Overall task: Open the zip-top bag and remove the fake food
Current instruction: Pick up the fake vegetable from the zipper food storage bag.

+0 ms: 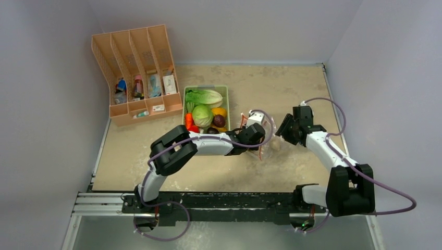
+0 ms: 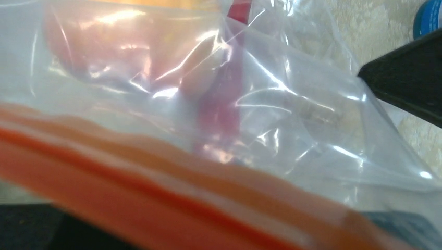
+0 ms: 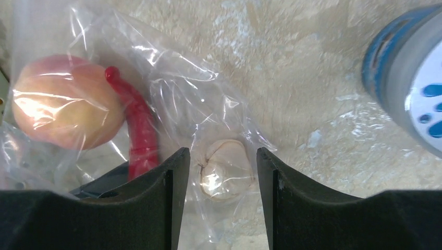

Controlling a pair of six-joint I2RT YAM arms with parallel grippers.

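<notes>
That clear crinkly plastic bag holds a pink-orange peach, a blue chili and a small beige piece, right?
The chili is red, not blue; the right wrist view shows it. The clear crinkly plastic bag holds the pink-orange peach and small beige piece.

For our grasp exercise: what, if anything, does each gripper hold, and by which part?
Right gripper: nothing held; its open jaws flank the toy garlic in the zip-top bag. Left gripper: at the bag's orange zip strip, grip cannot be told.

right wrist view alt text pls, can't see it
A clear zip-top bag on a beige table holds a peach, a red chili and a small beige piece, which shows between the open black jaws at the bottom edge.
</notes>
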